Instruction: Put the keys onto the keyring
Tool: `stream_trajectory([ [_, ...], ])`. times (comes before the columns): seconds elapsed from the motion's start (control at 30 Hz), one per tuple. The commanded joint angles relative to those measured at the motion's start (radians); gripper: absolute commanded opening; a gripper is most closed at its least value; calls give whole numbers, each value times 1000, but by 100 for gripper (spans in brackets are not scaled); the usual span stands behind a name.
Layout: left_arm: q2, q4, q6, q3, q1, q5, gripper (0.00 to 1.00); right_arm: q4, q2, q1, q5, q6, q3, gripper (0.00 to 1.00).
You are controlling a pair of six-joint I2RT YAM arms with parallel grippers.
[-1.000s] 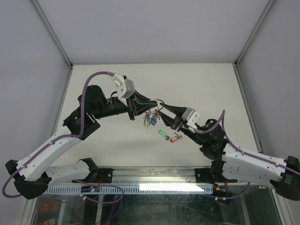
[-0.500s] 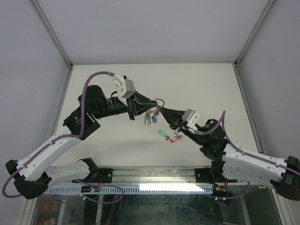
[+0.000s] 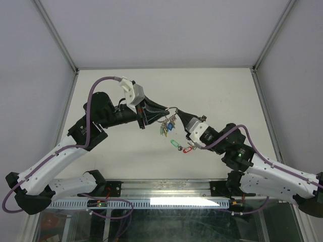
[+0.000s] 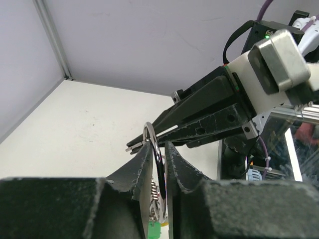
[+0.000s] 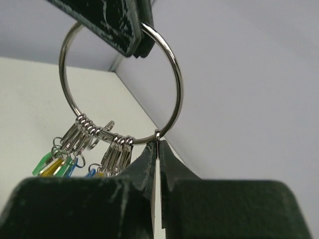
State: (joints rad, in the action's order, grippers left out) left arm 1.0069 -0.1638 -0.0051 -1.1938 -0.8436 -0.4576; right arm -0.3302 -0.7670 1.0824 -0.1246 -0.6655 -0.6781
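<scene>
We start at the left gripper (image 4: pixel 158 149): its two dark fingers are slightly apart around the wire of the keyring (image 5: pixel 178 84), which stands edge-on between them in the left wrist view. From the right wrist view the right gripper (image 5: pixel 156 147) has its jaws nearly touching, nipping the same ring at its lower right edge (only a hairline of light shows between the tips). So both arms have their fingers around one ring, held in the air above the table (image 3: pixel 222 91), with the left gripper (image 3: pixel 162 110) on the ring's left and the right gripper (image 3: pixel 179 112) on its right.

We count one keyring. From its lower arc hangs a tight row of small silver loops (image 5: pixel 102 135) with little keys; we cannot count them exactly. Below those hang the tags (image 5: pixel 54 165), where we make out green, yellow and blue.

On the table, below the keyring and nearer the arm bases, lie the loose keys (image 3: pixel 181 146). We count a green tag (image 3: pixel 175 144) and a red tag (image 3: pixel 188 149) just beside it. A dark bit touching the red one may be a third; we cannot tell, as the right arm's wrist crowds that spot. Purple cables (image 3: pixel 98 85) run along both arms.
</scene>
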Motion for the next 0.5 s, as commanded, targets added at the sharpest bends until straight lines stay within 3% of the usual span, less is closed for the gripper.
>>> stream_trajectory([
  [0.0,-28,62,-24,14,-6,20,16,145,-1,-1,-63,-212,-105,0],
  [0.3,-34,62,-45,45,-5,70,34,264,14,-1,-48,-625,-108,0],
  [0.47,-17,40,-46,60,-5,118,52,334,-19,0,-156,-900,-114,0],
])
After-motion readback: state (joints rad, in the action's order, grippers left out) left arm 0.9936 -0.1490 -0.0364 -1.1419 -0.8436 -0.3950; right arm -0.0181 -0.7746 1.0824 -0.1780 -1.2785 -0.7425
